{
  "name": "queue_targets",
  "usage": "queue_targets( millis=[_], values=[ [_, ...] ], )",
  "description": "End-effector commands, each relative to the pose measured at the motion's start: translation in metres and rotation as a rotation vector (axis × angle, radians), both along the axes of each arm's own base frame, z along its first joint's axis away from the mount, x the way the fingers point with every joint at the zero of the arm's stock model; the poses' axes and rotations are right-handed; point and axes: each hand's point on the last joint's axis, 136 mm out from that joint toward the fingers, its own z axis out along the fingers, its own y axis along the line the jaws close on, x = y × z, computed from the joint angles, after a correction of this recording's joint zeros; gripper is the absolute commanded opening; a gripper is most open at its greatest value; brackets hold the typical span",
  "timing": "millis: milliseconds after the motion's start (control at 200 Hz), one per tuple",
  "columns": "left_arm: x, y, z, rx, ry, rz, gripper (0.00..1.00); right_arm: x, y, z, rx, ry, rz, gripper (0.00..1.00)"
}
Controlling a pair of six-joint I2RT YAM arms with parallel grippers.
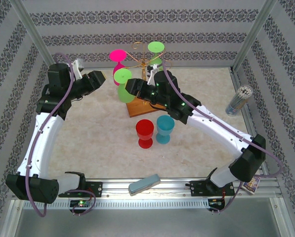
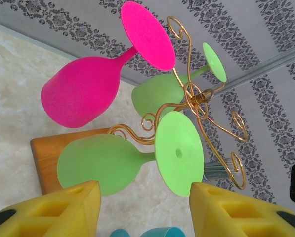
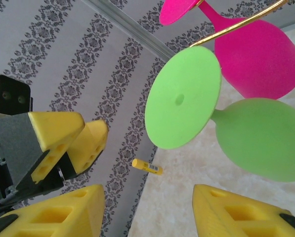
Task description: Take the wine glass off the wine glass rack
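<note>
The wine glass rack (image 1: 146,61) is a gold wire stand on a brown wooden base (image 1: 139,107). Hanging upside down from it are a pink glass (image 1: 118,60), a far green glass (image 1: 155,50) and a near green wine glass (image 1: 123,85). In the left wrist view the near green glass (image 2: 179,153) hangs just ahead of my open left gripper (image 2: 145,217), apart from both yellow fingers (image 2: 53,212). My right gripper (image 3: 147,217) is open too, with the same green glass (image 3: 183,103) above it, untouched. Seen from above, my left gripper (image 1: 106,79) and right gripper (image 1: 129,88) flank this glass.
A red cup (image 1: 145,132) and a blue cup (image 1: 164,128) stand on the table in front of the rack. A jar of sticks (image 1: 238,100) is at the right wall. A small yellow tube (image 3: 147,166) lies by the left wall. A grey block (image 1: 144,183) rests on the front rail.
</note>
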Motion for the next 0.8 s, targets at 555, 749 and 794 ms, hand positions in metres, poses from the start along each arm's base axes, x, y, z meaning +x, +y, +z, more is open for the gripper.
queue_targets(
  millis=[555, 749, 794],
  values=[
    [0.002, 0.009, 0.016, -0.003, -0.072, 0.013, 0.51, 0.032, 0.0, -0.014, 0.082, 0.042, -0.087, 0.43],
    [0.0, 0.011, 0.016, -0.006, -0.074, 0.023, 0.51, 0.036, 0.003, -0.013, 0.097, 0.044, -0.091, 0.42],
    [0.0, 0.012, 0.016, -0.007, -0.075, 0.024, 0.51, 0.037, 0.003, -0.013, 0.098, 0.043, -0.095, 0.42]
  ],
)
